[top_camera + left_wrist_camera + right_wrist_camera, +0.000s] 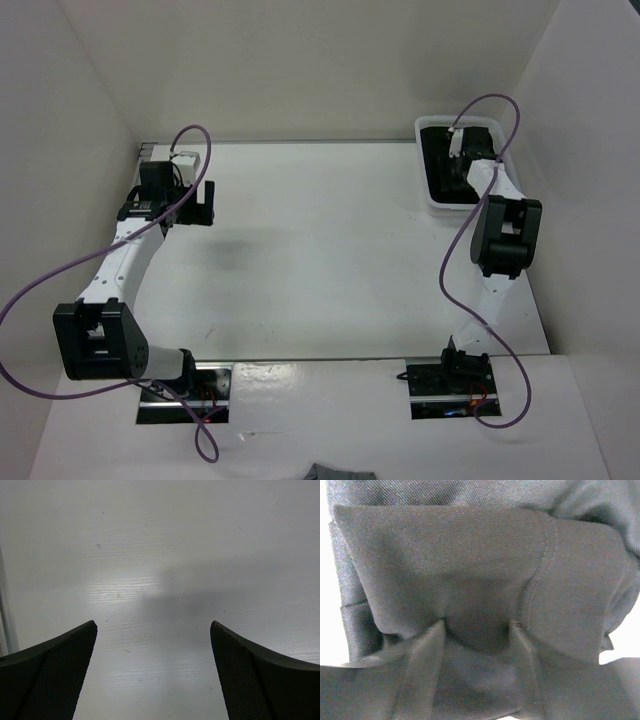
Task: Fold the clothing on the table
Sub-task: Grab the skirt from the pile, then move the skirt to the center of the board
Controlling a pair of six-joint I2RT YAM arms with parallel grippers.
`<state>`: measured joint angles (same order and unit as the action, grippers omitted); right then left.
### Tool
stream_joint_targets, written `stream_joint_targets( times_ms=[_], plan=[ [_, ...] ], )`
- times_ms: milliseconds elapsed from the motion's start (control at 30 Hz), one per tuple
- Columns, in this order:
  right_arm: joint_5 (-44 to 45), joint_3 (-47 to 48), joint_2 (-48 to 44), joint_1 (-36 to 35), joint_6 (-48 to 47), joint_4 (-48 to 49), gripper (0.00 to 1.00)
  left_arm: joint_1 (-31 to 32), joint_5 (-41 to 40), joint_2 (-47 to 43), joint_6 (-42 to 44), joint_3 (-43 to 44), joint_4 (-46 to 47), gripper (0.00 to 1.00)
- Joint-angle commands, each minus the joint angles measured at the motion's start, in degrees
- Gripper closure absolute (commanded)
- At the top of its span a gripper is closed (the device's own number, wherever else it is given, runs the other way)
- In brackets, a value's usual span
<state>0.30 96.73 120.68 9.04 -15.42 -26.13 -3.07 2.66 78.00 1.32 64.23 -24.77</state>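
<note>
This is a robotics lab test cell rather than a home or shop. Plain white panels close in the space: one on the left (pixel 60 150), one at the far side (pixel 300 60) and one on the right (pixel 590 200). They box in a bare white table (pixel 320 260). Two robot arms, the left arm (pixel 125 255) and the right arm (pixel 505 235), are bolted at the near edge on dark mounting plates (pixel 215 385). Loose purple cables (pixel 444 275) loop beside them. A white bin (pixel 420 160) sits in the far right corner. The lighting is even and flat, and no furniture or decoration shows.
</note>
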Motion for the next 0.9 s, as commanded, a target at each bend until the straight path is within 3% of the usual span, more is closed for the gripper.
stream_joint_targets(
  times_ms=[0,100,133,300,567,700,833,867],
  plan=[
    [-0.38,1.88,1.22,0.37,0.39,3.54,0.44,-0.09,0.77,-0.92,0.61,-0.33,1.92,0.00],
    [-1.00,1.89,1.22,0.37,0.39,3.54,0.54,-0.09,1.30,-0.92,0.61,-0.33,1.92,0.00],
    [-1.00,1.89,0.70,0.37,0.39,3.54,0.65,-0.09,1.30,-0.92,0.61,-0.33,1.92,0.00],
    [-1.52,3.46,-1.67,0.37,0.91,1.79,0.98,-0.09,1.30,-1.44,0.61,-0.86,1.92,0.00],
    [-9.95,4.86,-22.22,0.37,3.12,-1.11,1.00,-0.09,1.83,-1.44,1.14,-0.86,2.45,0.00],
    [-12.85,7.94,-25.57,0.37,3.64,-5.33,1.00,-0.09,2.35,-1.97,1.14,-0.86,2.45,0.00],
    [-9.71,7.25,-30.32,-5.24,2.95,-7.17,1.00,-0.09,2.88,-2.50,1.14,-0.86,2.45,0.00],
    [-9.00,6.29,-31.72,-9.35,2.33,-7.18,1.00,-0.09,2.88,-2.50,1.14,-0.86,2.45,0.00]
  ],
)
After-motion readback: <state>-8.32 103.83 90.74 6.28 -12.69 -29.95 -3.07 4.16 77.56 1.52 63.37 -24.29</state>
